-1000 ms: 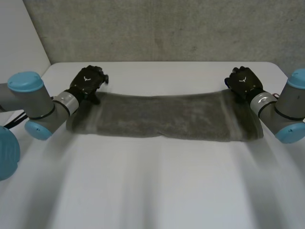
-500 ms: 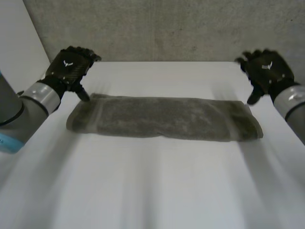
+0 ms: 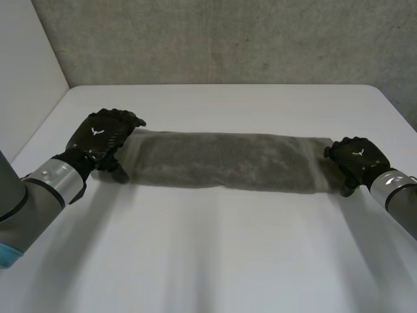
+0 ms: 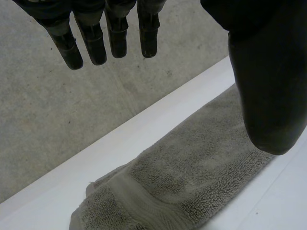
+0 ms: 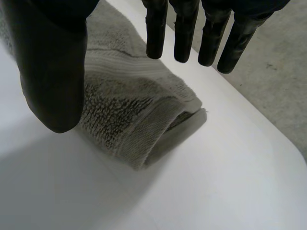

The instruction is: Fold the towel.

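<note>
The towel (image 3: 228, 162) lies on the white table (image 3: 215, 254) as a long, narrow band, already doubled lengthwise. A second ago both hands sat on its far corners. Half a second ago they had lifted clear and spread wide. Now the right has come down again and the left is still raised, one at each short end.

The left hand (image 3: 104, 137) hovers over the left end. Its fingers (image 4: 91, 40) are straight and well apart from the thumb (image 4: 268, 86), holding nothing, and the cloth lies below the gap between them. The right hand (image 3: 355, 156) is equally open and empty, with the layered right end lying under its fingers (image 5: 184, 33) and beside its thumb.

The lengthwise fold looks finished. The hands seem placed to take the ends for a crosswise fold, though neither has closed on cloth yet.
</note>
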You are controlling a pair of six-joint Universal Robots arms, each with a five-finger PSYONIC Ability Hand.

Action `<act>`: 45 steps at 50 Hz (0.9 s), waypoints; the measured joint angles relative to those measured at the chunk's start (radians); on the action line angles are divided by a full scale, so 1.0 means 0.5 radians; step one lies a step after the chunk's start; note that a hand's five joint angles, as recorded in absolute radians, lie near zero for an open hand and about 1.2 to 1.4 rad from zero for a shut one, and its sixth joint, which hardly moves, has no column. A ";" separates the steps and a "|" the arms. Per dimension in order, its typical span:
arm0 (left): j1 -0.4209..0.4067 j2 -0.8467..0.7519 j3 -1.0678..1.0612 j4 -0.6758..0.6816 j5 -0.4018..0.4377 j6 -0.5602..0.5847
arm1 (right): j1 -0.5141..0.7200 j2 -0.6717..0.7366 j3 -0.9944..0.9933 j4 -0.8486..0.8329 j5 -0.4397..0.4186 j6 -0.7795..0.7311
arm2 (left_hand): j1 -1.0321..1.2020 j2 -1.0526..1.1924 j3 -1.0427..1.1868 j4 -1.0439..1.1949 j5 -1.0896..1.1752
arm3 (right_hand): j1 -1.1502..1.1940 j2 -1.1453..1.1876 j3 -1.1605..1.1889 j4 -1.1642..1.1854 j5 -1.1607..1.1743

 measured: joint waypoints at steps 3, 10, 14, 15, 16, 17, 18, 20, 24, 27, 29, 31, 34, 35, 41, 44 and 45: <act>0.002 -0.001 0.003 -0.001 0.000 0.000 | 0.001 0.061 -0.037 -0.008 -0.013 -0.001 | 0.000 0.000 0.000 0.000 0.000 | 0.034 0.031 0.000 0.000 0.039; 0.011 0.002 0.001 -0.002 0.000 -0.001 | 0.003 0.178 -0.123 0.000 -0.021 -0.005 | 0.000 0.000 0.000 0.000 0.000 | 0.801 0.777 0.000 0.000 0.721; 0.018 0.006 0.000 -0.002 0.000 -0.002 | 0.000 0.233 -0.170 0.020 -0.025 -0.008 | 0.000 0.000 0.000 0.000 0.000 | 1.391 1.339 0.000 0.000 1.298; 0.019 0.007 -0.001 -0.002 -0.001 -0.002 | -0.003 0.242 -0.180 0.025 -0.027 -0.009 | 0.000 0.000 0.000 0.000 0.000 | 1.552 1.524 0.000 0.000 1.498; 0.021 0.009 -0.001 -0.002 -0.001 -0.002 | -0.008 0.248 -0.187 0.032 -0.028 -0.011 | 0.000 0.000 0.000 0.000 0.000 | 1.690 1.671 0.000 0.000 1.689; 0.021 0.010 -0.002 -0.002 -0.002 -0.002 | -0.012 0.250 -0.190 0.035 -0.029 -0.013 | 0.000 0.000 0.000 0.000 0.000 | 1.737 1.699 0.000 0.000 1.732; 0.023 0.012 -0.003 -0.002 -0.002 -0.003 | -0.019 0.248 -0.194 0.039 -0.030 -0.017 | 0.000 0.000 0.000 0.000 0.000 | 1.762 1.708 0.000 0.000 1.768; 0.024 0.016 -0.004 -0.002 -0.002 -0.004 | -0.043 0.231 -0.194 0.051 -0.033 -0.032 | 0.000 0.000 0.000 0.000 0.000 | 1.763 1.708 0.000 0.000 1.769; 0.026 0.024 -0.007 -0.002 -0.003 -0.007 | -0.118 0.144 -0.171 0.068 -0.038 -0.059 | 0.000 0.000 0.000 0.000 0.000 | 1.765 1.708 0.000 0.000 1.769; 0.027 0.032 -0.012 -0.003 -0.003 -0.011 | -0.224 0.038 -0.151 0.076 -0.061 -0.075 | 0.000 0.000 0.000 0.000 0.000 | 1.774 1.708 0.000 0.000 1.769; 0.029 0.038 -0.016 -0.003 -0.003 -0.012 | -0.279 -0.010 -0.147 0.079 -0.080 -0.080 | 0.000 0.000 0.000 0.000 0.000 | 1.774 1.708 0.000 0.000 1.769; 0.032 0.044 -0.021 -0.003 -0.003 -0.013 | -0.342 -0.059 -0.154 0.084 -0.105 -0.087 | 0.000 0.000 0.000 0.000 0.000 | 1.775 1.708 0.000 0.000 1.769; 0.041 0.057 -0.031 -0.004 -0.003 -0.015 | -0.451 -0.147 -0.220 0.113 -0.157 -0.122 | 0.000 0.000 0.000 0.000 0.000 | 1.783 1.708 0.000 0.000 1.769; 0.042 0.059 -0.033 -0.004 -0.003 -0.015 | -0.462 -0.161 -0.238 0.123 -0.164 -0.130 | 0.000 0.000 0.000 0.000 0.000 | 1.783 1.708 0.000 0.000 1.769; 0.051 0.071 -0.036 -0.002 -0.004 -0.017 | -0.430 -0.261 -0.497 0.298 -0.198 -0.232 | 0.000 0.000 0.000 0.000 0.000 | 1.785 1.710 0.000 0.000 1.769; 0.053 0.071 -0.036 -0.002 -0.005 -0.017 | -0.276 -0.285 -0.589 0.353 -0.189 -0.250 | 0.000 0.000 0.000 0.000 0.000 | 1.786 1.712 0.000 0.000 1.769; 0.052 0.071 -0.037 -0.002 -0.006 -0.017 | -0.188 -0.289 -0.621 0.367 -0.184 -0.254 | 0.000 0.000 0.000 0.000 0.000 | 1.786 1.713 0.000 0.000 1.769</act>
